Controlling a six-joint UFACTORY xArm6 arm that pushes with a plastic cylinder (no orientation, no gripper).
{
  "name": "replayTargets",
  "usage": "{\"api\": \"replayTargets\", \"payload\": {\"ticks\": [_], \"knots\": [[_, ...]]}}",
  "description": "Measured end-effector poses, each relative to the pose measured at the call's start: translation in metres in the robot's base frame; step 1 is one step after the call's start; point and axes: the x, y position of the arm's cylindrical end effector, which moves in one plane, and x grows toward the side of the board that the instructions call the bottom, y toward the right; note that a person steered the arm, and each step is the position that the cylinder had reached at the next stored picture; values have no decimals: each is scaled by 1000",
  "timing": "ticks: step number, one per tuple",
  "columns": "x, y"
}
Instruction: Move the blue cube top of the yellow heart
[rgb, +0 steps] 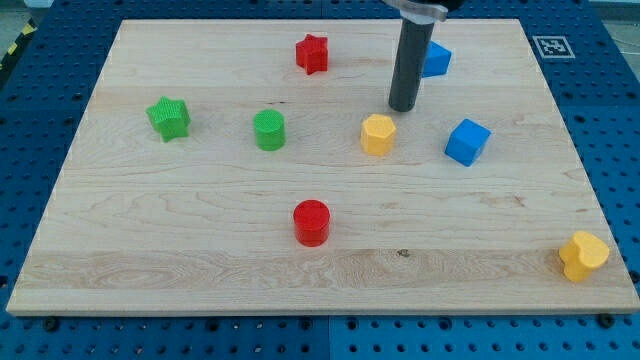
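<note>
Resting on the wooden board (200, 230), my tip (403, 107) grasps nothing, being a bare rod set just above the yellow block (378, 133) near the middle and left of the small blue block (436, 60) it partly hides. The blue cube (467, 141) sits right of that yellow block, turned so a corner faces the view's bottom, with no long axis to speak of and bare wood below and to its right. Far off, the yellow heart (583, 255) lies by the board's bottom-right corner, close to both edges.
</note>
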Motion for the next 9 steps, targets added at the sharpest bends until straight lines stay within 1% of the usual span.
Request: {"api": "replayTargets", "payload": {"ticks": [1,3,5,6,9], "knots": [[21,17],[38,75],[63,69],[82,66],[106,76]]}}
